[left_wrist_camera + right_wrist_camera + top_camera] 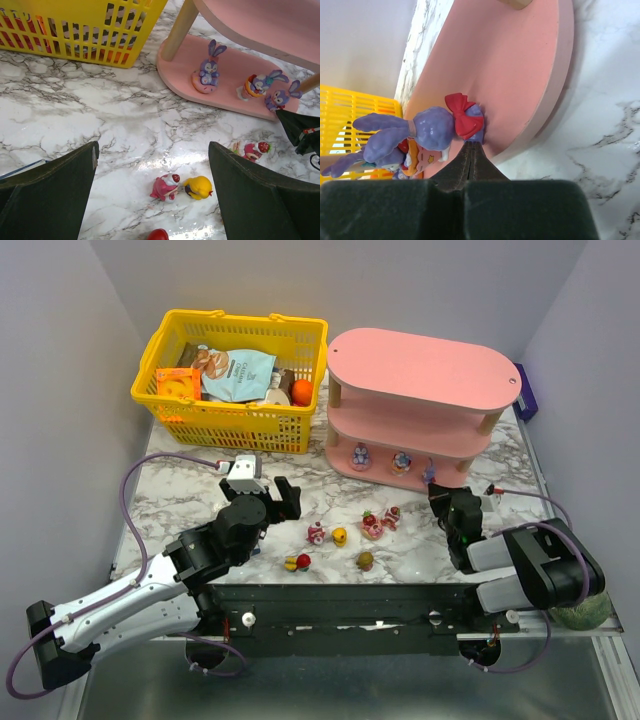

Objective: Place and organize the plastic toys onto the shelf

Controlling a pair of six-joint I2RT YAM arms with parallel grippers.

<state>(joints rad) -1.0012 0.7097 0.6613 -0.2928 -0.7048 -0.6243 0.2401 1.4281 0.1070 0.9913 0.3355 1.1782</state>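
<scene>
The pink shelf (pixel 420 365) stands at the back right. Three purple bunny toys (pixel 209 70) (pixel 260 84) (pixel 282 97) stand on its bottom tier (pixel 180 60). My right gripper (pixel 471 146) is shut, its tips touching the base of the rightmost bunny (pixel 435 130), which wears a red bow, at the tier's edge. My left gripper (pixel 152 150) hangs open over a pink toy (pixel 165 187) and a yellow toy (pixel 199 187) lying on the table. Several more toys lie nearby, including a red-and-yellow one (pixel 296 562), one at the front (pixel 366 560) and two pink ones (pixel 372 526) (pixel 391 516).
A yellow mesh basket (pixel 235 380) with snack packets stands at the back left, close to the shelf. A dark purple object (pixel 527 400) lies behind the shelf's right end. A green round thing (pixel 580 612) sits by the right arm's base. Walls close in both sides.
</scene>
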